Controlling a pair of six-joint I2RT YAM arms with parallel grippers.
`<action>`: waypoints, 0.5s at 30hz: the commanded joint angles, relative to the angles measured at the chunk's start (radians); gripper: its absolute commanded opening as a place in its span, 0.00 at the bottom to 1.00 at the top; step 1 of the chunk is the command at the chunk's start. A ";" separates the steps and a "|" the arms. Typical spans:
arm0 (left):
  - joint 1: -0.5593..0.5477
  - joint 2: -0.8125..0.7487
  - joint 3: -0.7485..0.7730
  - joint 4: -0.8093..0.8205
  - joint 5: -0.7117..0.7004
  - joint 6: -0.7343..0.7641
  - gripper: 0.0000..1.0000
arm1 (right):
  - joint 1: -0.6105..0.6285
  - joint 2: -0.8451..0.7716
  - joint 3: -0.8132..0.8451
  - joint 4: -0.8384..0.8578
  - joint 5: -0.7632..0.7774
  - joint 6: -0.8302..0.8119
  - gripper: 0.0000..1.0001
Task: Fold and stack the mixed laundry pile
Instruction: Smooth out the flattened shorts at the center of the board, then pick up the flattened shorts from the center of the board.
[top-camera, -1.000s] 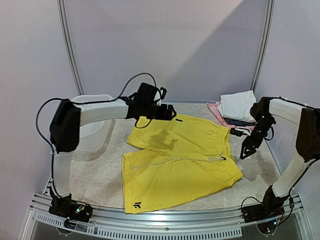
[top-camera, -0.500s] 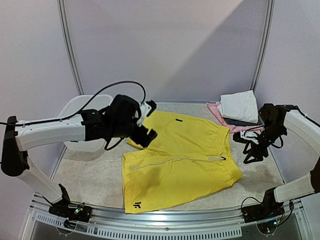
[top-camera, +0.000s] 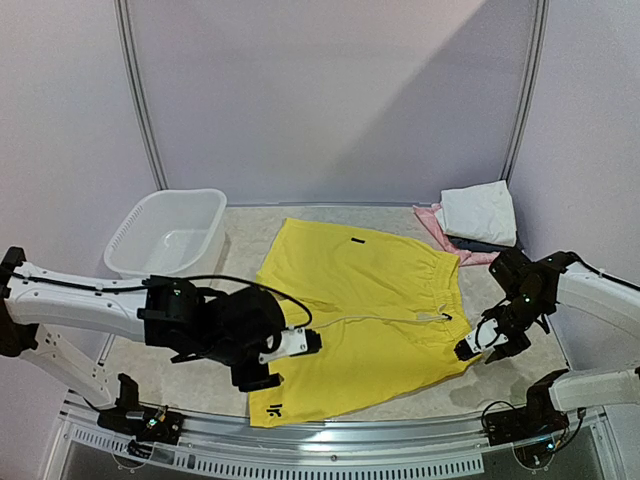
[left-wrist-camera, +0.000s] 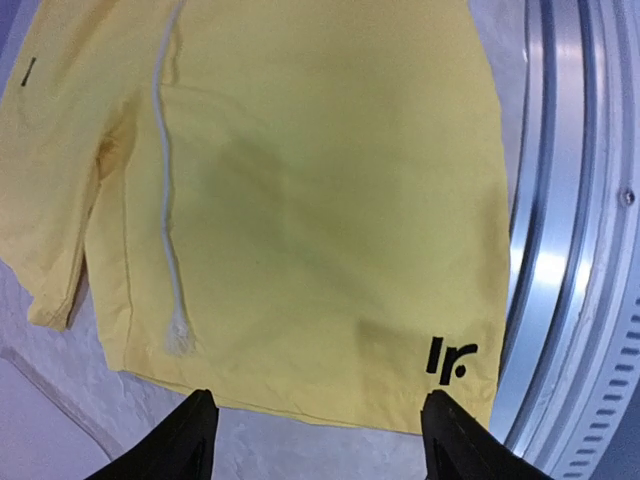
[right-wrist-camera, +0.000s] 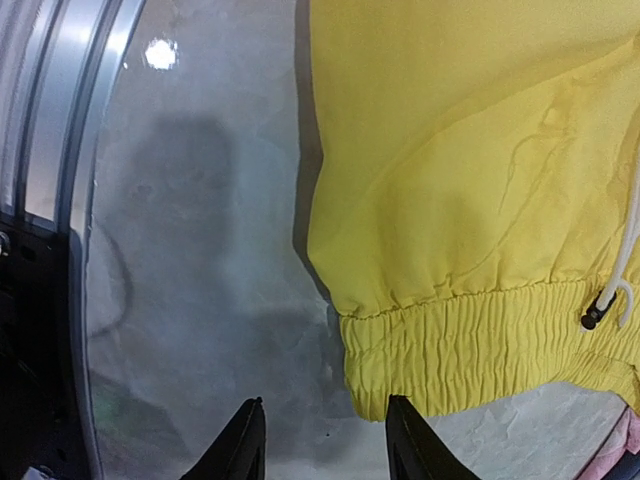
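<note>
Bright yellow shorts (top-camera: 365, 315) lie spread flat in the middle of the table, waistband to the right, white drawstring (left-wrist-camera: 165, 200) across the front. My left gripper (top-camera: 268, 372) hovers at the near left hem, open, its fingertips (left-wrist-camera: 195, 435) over bare table just off the hem by the black logo (left-wrist-camera: 450, 360). My right gripper (top-camera: 475, 347) is open beside the near corner of the elastic waistband (right-wrist-camera: 460, 350), holding nothing. A folded white garment (top-camera: 478, 212) rests at the back right.
A white plastic basket (top-camera: 170, 235) stands at the back left. Pink cloth (top-camera: 437, 222) and something dark lie under the white garment. The table's metal rail (left-wrist-camera: 560, 250) runs close along the near edge, right beside both grippers.
The left arm swung from the far side of the shorts down to their near left hem. The right gripper dropped toward the near waistband corner and its jaws narrowed.
</note>
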 joint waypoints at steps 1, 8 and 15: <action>-0.072 0.077 -0.004 -0.092 0.003 -0.003 0.71 | 0.021 0.036 -0.049 0.140 0.086 -0.071 0.41; -0.119 0.215 0.054 -0.135 -0.009 -0.038 0.72 | 0.023 0.101 -0.106 0.252 0.124 -0.066 0.40; -0.177 0.296 0.131 -0.247 -0.071 -0.145 0.76 | 0.024 0.147 -0.254 0.497 0.217 -0.086 0.37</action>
